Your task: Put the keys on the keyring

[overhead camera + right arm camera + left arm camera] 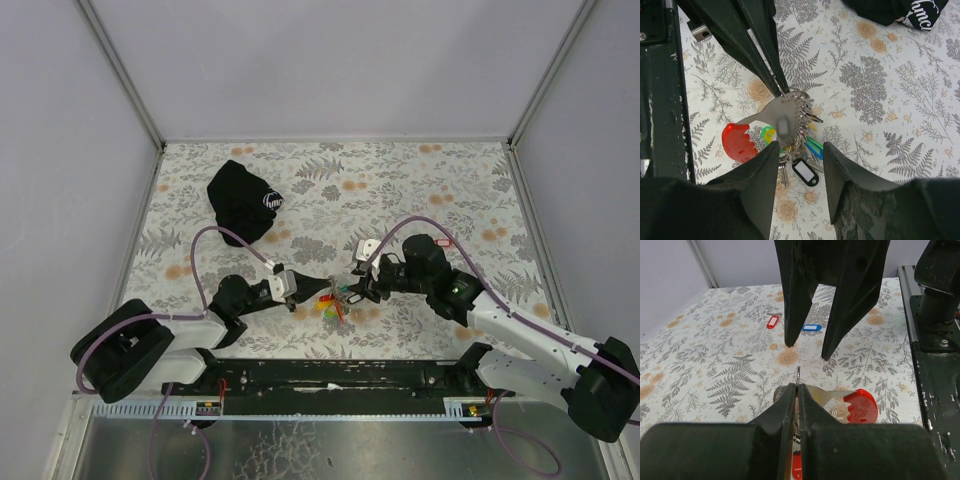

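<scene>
Left claw (797, 388): clenched on the thin wire of the keyring (794, 93).
Right claw (800, 146): released, jaws astride the bunch, gripping nothing.
Keys (802, 117): bunched on the ring between the claws, near the middle of the surface (900, 100); a red tag (772, 321) and a blue tag (811, 327) lie loose further right.
Risk, slip: the pinch is at the fingertips only, so a nudge could twist the ring free.
Risk, snag: closing here may catch several tags at once.

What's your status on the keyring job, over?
Left end effector shut on keyring. Right end effector open over the keys. Red tag and blue tag lie loose farther out.
</scene>
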`<state>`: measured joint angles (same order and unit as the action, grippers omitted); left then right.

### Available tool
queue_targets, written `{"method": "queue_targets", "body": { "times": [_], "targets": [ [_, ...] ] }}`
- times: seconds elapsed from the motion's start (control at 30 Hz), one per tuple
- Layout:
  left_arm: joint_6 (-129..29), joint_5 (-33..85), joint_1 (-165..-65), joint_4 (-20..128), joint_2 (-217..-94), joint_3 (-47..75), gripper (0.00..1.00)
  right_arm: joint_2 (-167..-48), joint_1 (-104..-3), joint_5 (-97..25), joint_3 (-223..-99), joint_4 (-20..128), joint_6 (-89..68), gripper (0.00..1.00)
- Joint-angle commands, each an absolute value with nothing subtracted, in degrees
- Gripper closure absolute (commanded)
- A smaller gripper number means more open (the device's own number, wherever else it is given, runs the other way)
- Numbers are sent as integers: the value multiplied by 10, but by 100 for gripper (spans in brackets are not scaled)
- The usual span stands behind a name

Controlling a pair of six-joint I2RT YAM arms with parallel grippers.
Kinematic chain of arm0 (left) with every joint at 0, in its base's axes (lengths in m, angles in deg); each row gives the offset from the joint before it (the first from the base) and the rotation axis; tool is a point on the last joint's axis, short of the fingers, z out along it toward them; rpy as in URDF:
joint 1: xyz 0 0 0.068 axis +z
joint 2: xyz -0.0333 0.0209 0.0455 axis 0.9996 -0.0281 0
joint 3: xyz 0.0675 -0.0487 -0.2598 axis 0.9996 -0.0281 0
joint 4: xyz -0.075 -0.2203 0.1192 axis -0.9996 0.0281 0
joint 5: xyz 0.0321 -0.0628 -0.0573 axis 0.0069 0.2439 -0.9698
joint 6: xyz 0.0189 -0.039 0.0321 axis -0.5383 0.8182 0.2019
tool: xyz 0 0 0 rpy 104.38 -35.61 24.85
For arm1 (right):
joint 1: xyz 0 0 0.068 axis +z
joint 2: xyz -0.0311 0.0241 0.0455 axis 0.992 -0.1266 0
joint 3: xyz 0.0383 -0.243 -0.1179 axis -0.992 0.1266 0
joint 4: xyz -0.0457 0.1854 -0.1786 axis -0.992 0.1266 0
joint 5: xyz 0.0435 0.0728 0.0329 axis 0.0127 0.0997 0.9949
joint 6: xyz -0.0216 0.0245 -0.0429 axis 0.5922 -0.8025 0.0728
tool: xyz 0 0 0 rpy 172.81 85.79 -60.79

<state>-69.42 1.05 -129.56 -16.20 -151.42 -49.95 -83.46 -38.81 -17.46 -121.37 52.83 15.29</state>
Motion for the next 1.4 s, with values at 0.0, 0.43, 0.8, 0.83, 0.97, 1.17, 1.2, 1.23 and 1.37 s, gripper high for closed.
{"method": "queue_targets", "body": {
  "times": [0.0, 0.43, 0.8, 0.83, 0.97, 1.17, 1.2, 1.23, 1.37],
  "targets": [
    [-709, 28, -1300, -276, -1532, -505, 100, -838, -385, -155, -1199, 415, 125, 54],
    [-754, 10, -1300, -268, -1531, -507, 100, -845, -384, -130, -1165, 359, 142, 53],
    [-758, 26, -1299, -231, -1514, -513, 100, -811, -384, -480, -1196, 491, -30, 48],
    [-750, 31, -1300, -246, -1519, -518, 100, -812, -384, -544, -1206, 528, -47, 44],
    [-723, 55, -1300, -288, -1523, -538, 100, -814, -403, -660, -1214, 595, -93, 40],
    [-720, 95, -1300, -255, -1488, -545, 100, -839, -561, -567, -1214, 633, -176, 40],
    [-720, 99, -1300, -255, -1490, -544, 100, -847, -574, -569, -1213, 635, -184, 40],
    [-719, 102, -1300, -259, -1496, -543, 100, -857, -587, -569, -1213, 638, -192, 40],
    [-717, 101, -1300, -283, -1520, -542, 100, -886, -651, -543, -1210, 641, -234, 40]
  ]
}}
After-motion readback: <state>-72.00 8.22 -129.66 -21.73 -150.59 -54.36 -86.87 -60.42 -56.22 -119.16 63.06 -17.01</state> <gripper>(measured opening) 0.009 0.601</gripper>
